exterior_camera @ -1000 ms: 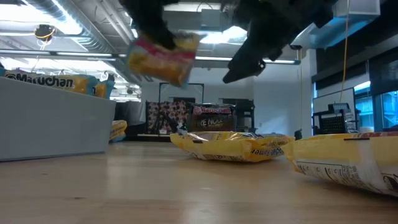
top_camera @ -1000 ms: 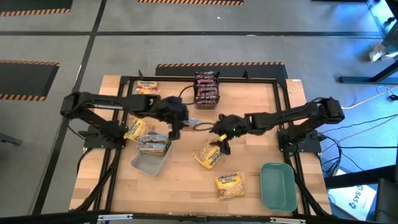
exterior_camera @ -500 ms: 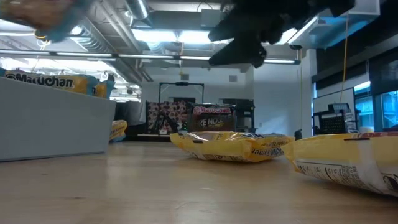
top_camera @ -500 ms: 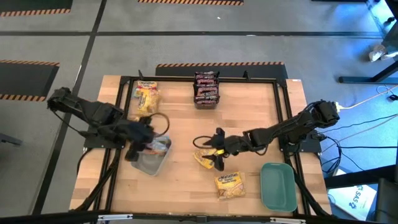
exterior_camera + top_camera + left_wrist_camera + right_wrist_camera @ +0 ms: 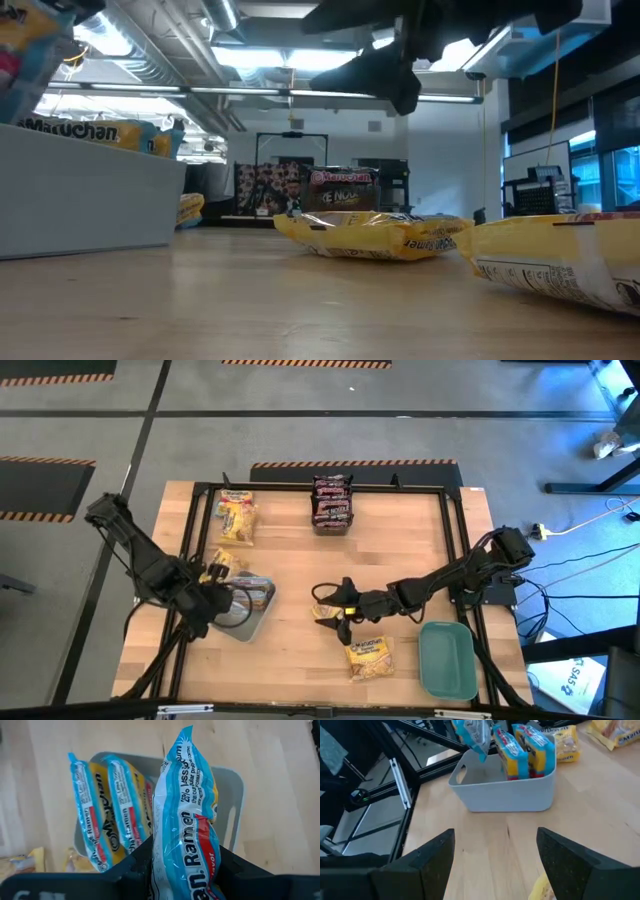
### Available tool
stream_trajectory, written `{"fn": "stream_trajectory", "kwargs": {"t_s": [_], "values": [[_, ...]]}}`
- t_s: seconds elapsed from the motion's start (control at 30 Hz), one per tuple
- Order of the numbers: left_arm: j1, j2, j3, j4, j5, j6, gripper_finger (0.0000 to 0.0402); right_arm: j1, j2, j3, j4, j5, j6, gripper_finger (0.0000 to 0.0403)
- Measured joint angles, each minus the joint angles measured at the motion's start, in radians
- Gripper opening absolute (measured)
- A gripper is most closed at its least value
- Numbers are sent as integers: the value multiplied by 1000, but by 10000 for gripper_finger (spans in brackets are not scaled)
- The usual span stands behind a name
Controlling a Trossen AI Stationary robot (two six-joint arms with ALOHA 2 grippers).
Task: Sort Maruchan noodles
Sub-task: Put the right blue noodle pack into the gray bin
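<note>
Left gripper (image 5: 182,865): clamped on a blue-edged ramen packet (image 5: 186,815), held upright above the grey tray (image 5: 235,800). Two like packets (image 5: 107,810) stand inside that tray. Right gripper (image 5: 492,865): fingers spread wide, empty, beside the tray, over a yellow packet (image 5: 330,613).

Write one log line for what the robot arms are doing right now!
left pincer: shut on blue ramen packet, above grey tray | right pincer: open, above yellow packet | teal tray: no packets

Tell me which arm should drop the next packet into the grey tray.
Left. The left gripper is shut on a blue packet right above the grey tray. The right gripper is open, empty, and hovers over a yellow packet mid-table.
</note>
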Motion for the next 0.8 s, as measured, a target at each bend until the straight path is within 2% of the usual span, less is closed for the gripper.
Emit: {"fn": "stream_trajectory", "kwargs": {"t_s": [0.13, 0.43, 0.6, 0.8], "values": [[-4, 0, -54, 120, -10, 4, 110, 0, 0, 0, 3, 9, 10, 264], [45, 5, -227, 351, -119, -11, 110, -2, 0, 0, 1, 35, -16, 264], [102, 5, -309, 561, -108, 79, 110, -2, 0, 0, -2, 33, -33, 264], [181, 3, -403, 672, -106, 126, 110, -2, 0, 0, -8, 24, -36, 264]]}}
